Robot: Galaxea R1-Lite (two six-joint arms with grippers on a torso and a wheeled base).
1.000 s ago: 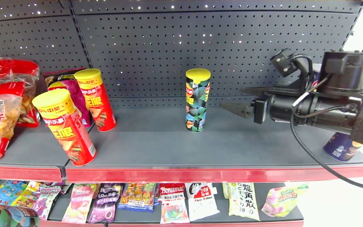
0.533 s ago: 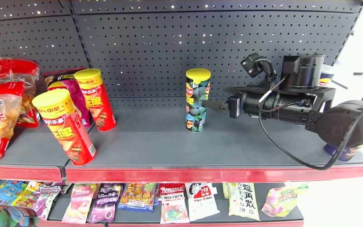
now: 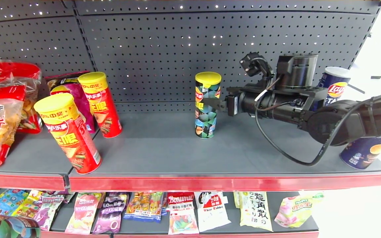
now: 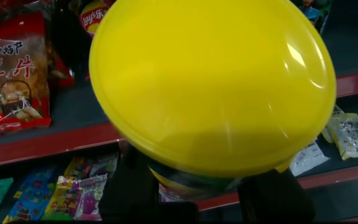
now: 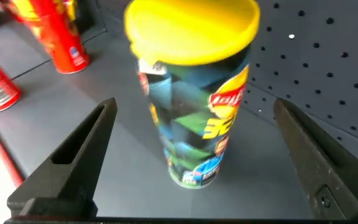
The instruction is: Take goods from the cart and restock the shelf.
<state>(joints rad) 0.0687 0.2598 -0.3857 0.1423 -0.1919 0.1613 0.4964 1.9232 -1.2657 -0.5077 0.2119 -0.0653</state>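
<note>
Two patterned cans and two red ones. The shelf can (image 3: 207, 105) stands upright mid-frame on the upper shelf (image 3: 164, 155), inside the released, wide-spread right claw (image 5: 194, 107), touching neither side. The left claw (image 4: 201, 186) grasps the second can (image 4: 213, 87). The front red can (image 3: 68, 132) and rear red can (image 3: 101, 104) stand at left.

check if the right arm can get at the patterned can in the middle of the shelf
Probably yes: the right arm is level with the patterned can, jaws open on either side of it, nothing standing in between.
</note>
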